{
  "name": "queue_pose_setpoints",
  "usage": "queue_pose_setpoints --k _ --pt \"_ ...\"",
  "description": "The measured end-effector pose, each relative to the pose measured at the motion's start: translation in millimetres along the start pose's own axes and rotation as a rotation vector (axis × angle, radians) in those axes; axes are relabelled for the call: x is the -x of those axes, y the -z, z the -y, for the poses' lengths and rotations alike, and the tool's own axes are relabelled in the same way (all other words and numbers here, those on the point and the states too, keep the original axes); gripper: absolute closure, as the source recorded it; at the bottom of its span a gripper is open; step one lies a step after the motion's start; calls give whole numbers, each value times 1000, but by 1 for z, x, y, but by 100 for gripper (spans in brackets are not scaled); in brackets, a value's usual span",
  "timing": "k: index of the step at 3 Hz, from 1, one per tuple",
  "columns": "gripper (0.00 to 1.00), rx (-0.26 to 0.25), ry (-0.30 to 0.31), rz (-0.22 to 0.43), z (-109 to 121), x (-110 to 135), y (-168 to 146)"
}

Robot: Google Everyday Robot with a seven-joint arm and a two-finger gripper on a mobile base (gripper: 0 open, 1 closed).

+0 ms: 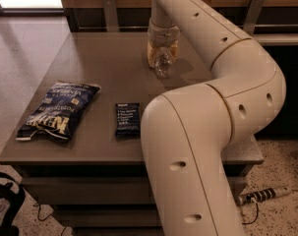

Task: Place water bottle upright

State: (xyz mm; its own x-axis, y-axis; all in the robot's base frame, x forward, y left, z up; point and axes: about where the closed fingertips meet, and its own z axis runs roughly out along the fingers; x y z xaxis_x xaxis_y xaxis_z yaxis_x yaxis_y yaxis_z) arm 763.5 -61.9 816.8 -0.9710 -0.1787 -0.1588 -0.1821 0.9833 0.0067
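— Where is the water bottle (163,67)?
— At the far middle of the surface (104,63), pinched in my gripper (162,50): jaws closed on it, long axis near level. Touching down? Can't tell.
— Room?
— Bare around it. The snack bar (127,119) and chip bag (57,110) lie well nearer, left.

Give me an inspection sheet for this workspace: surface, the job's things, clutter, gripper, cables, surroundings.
Surface: brown table, flat top.
Job's things: water bottle at the far side, on its side, near the tabletop; contact cannot be told.
Clutter: chip bag lying flat front left; snack bar beside it, apart.
Gripper: gripper pointing down at the far side, shut on the water bottle.
Cables: power strip with cord on the floor, right.
Surroundings: speckled floor; black bag bottom left.
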Motion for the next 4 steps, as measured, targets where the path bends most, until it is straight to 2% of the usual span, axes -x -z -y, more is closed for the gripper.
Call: queue_pose_setpoints --k 2,4 --pt "100 0 0 0 0 0 1" --pt "100 24 -148 132 59 -6 42"
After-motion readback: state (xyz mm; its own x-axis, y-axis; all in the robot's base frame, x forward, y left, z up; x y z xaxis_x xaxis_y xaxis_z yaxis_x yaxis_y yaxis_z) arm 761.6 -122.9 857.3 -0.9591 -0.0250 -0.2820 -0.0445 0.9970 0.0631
